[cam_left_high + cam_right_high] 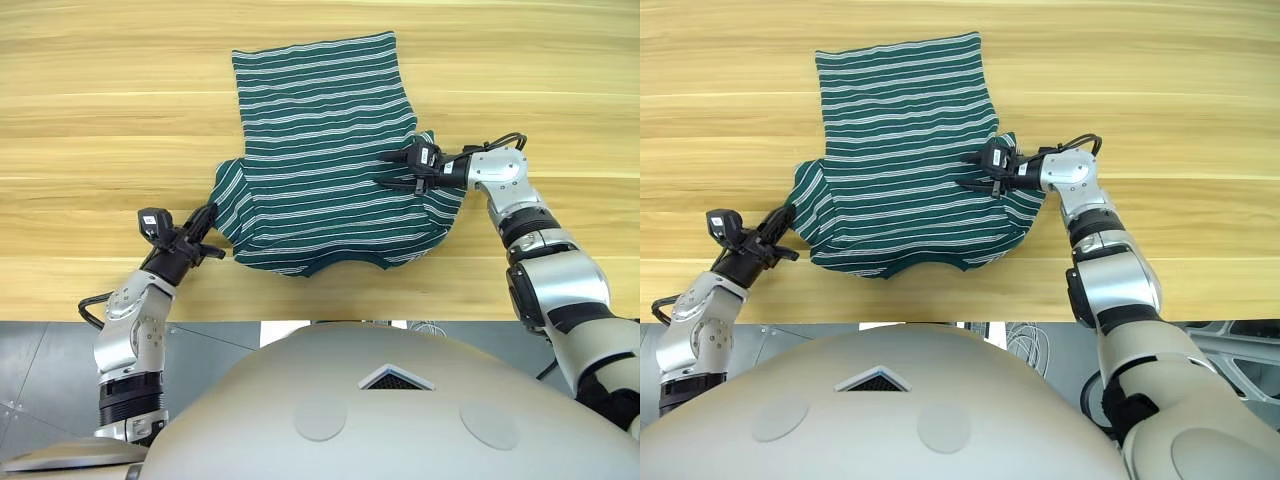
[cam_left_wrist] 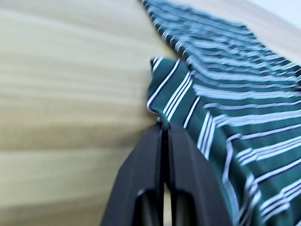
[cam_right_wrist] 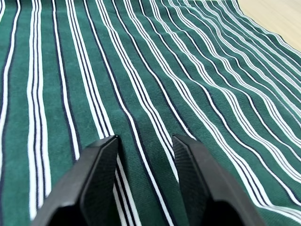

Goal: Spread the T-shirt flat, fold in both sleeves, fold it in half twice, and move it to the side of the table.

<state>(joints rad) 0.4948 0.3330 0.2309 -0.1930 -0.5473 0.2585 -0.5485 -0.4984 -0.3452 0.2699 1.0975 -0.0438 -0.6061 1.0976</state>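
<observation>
1. The green striped T-shirt (image 1: 310,150) lies on the wooden counter (image 1: 90,110) in the middle of the head view, with its hem toward the top of the frame and its collar toward the bottom.
2. The left hand (image 1: 209,217), at lower left, is pinched tight on the edge of the sleeve that sticks out there.
3. The right hand (image 1: 386,170), right of centre, has its fingers parted over the striped cloth and grips nothing.

Left black 2-finger gripper (image 2: 163,127), near left, is pinched together on the green striped T-shirt (image 1: 320,130) sleeve. Right black 2-finger gripper (image 1: 384,170) is parted, its forearm reaching leftward.
</observation>
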